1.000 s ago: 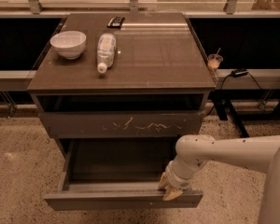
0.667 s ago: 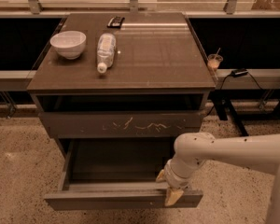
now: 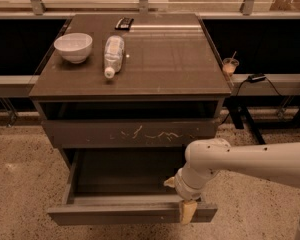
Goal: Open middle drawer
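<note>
Under the scratched front (image 3: 140,133): the drawer (image 3: 115,213), pulled well out, plain panel facing me.
The gripper (image 3: 179,199): right of centre on that panel's top edge.
Jaws: opening wide at the panel, one finger (image 3: 187,211) in front.
On top (image 3: 180,59): bowl (image 3: 73,46), bottle (image 3: 113,54) lying down.

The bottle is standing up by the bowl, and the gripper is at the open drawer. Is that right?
No. In the camera view the bottle lies on its side by the bowl. The gripper is at the front of the open drawer.
</note>
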`<state>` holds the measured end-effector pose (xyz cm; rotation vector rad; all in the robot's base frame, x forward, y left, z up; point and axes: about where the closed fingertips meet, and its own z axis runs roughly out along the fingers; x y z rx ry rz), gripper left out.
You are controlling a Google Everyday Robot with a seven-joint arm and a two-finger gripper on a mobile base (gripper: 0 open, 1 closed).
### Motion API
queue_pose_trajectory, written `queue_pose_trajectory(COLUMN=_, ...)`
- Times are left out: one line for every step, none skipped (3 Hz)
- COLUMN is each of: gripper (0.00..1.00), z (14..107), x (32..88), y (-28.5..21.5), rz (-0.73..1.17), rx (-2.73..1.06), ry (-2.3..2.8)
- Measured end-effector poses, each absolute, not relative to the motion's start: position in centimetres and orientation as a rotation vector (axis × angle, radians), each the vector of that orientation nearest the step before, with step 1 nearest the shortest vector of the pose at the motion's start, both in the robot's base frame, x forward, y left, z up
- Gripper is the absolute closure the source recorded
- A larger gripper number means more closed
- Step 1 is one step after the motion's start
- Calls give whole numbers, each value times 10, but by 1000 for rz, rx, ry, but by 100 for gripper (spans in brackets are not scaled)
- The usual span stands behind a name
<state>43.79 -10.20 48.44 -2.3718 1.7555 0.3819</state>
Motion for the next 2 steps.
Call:
queue_pose_trajectory(gripper=0, z=484, x=438, y=-102, rz=382, rx=-2372, ry=1755)
queue_pose_trajectory(gripper=0, z=484, x=438, y=-102, rz=382, rx=-2372, ry=1755)
